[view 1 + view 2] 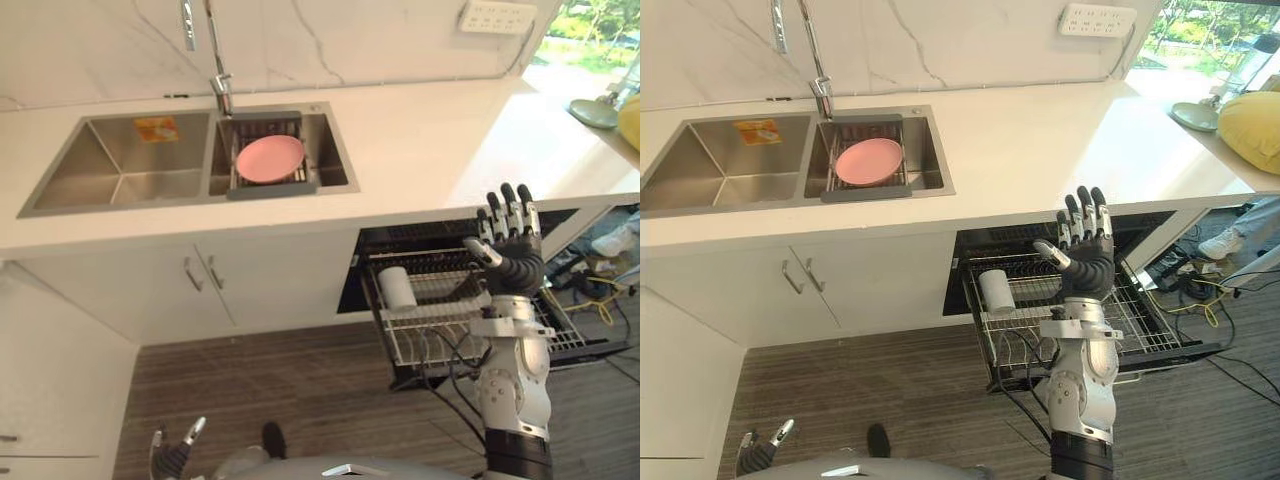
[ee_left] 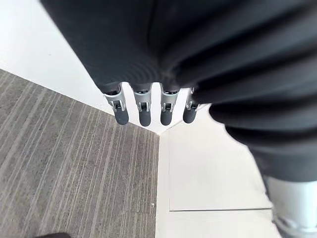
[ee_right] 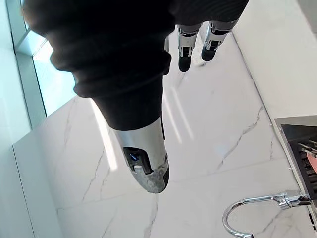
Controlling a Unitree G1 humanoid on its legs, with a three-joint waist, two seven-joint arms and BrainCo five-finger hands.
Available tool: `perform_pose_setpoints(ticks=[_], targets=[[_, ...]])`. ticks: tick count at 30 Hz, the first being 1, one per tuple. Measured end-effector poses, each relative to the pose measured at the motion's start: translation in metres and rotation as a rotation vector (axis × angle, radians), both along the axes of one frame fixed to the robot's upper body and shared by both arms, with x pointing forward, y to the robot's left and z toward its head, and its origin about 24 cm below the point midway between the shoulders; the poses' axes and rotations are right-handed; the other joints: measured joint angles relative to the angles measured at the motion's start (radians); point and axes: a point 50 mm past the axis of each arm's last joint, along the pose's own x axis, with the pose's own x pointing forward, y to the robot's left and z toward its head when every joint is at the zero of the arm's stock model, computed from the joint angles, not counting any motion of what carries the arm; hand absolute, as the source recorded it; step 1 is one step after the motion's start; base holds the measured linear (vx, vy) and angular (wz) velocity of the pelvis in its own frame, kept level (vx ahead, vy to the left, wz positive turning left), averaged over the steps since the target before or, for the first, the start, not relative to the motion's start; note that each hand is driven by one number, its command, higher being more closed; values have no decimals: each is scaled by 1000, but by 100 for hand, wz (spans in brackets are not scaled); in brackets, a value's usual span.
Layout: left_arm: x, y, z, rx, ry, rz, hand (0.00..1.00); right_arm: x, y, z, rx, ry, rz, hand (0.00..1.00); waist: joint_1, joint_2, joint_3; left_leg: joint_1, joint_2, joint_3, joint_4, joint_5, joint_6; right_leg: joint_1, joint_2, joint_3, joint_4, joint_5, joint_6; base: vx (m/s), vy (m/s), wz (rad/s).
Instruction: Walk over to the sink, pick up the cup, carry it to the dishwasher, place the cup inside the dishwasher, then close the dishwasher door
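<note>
Kitchen: dishwasher rack (image 1: pixel 430 325) pulled out before you.
Cup (image 1: pixel 396 287): rack's left edge, left of right hand (image 1: pixel 512 250).
Right hand: nearer, fingers straight, empty.
Left hand (image 1: pixel 172 452): low, relaxed.

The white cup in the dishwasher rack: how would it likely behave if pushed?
The cup looks smooth and rigid, so it is probably slippery to grip. It seems cylindrical, so it may tip or roll, though the wire rack should check it.

Right hand (image 1: pixel 512 245) raised, fingers straight; left hand (image 1: pixel 172 457) low, fingers relaxed.
</note>
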Motion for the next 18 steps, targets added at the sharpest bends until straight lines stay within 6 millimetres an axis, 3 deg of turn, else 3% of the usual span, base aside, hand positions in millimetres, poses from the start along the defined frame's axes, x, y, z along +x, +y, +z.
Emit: perform_pose_setpoints(ticks=[1, 2, 3, 4, 5, 7, 9, 11, 15, 18], targets=[[7, -1, 0, 0, -6, -35, 0, -4, -1, -6, 4, 26, -9, 0, -4, -1, 3, -8, -4, -16, 0, -1, 2, -42, -37, 10, 102, 2, -51, -4, 63, 27], [10, -1, 1, 0, -11, -49, 0, -6, -1, -9, 8, 36, -13, 0, -5, -1, 6, -11, -3, -27, 0, -2, 3, -66, -43, 39, 142, 3, -100, -7, 59, 26], [16, -1, 2, 5, -21, -74, 0, -8, 0, -13, 20, 48, -19, 0, -11, 4, 14, -10, -1, -58, 0, 0, 1, -111, -30, 138, 197, -20, -141, -20, 35, 32], [20, 2, 3, 14, -25, -86, 0, -10, 2, -17, 41, 61, -25, 0, -22, -6, 24, -13, 3, -91, 0, 1, -1, -138, 29, 276, 204, -74, -114, -26, 0, 68], [23, 8, 4, 29, -22, -98, 0, -18, 3, -22, 56, 79, -47, 0, -43, -8, 38, -22, 7, -142, 0, 5, -5, -153, 136, 455, 153, -141, -86, -19, -39, 93], [23, 15, 3, 47, 5, -110, 0, -35, 1, -12, 36, 54, -76, 0, -60, -37, 38, -29, 0, -169, 0, 8, -10, -142, 239, 610, 14, -177, -77, 19, -80, 86], [18, 21, 1, 50, 40, -123, 0, -40, 0, 0, 37, -7, -74, 0, -59, -67, 39, -15, -26, -166, 0, 10, -13, -137, 240, 638, -80, -146, -88, 31, -72, 33], [17, 19, 0, 41, 55, -158, 0, -42, -4, 0, 72, -28, -60, 0, -68, -74, 36, 3, -27, -159, 0, 23, -12, -113, 238, 630, -87, -119, -73, 31, -62, 22], [14, 10, -3, -46, 58, -212, 0, -43, -6, -2, 126, -39, -41, 0, -70, -35, 41, 8, -16, -158, -1, 43, -20, -72, 254, 619, -158, -83, -57, 58, -62, 3], [13, 7, -4, -107, 42, -216, 0, -39, -4, -9, 143, -6, -29, 0, -63, -23, 33, 23, -22, -155, -1, 33, -10, -35, 252, 621, -188, -71, -48, 107, -13, 2]])
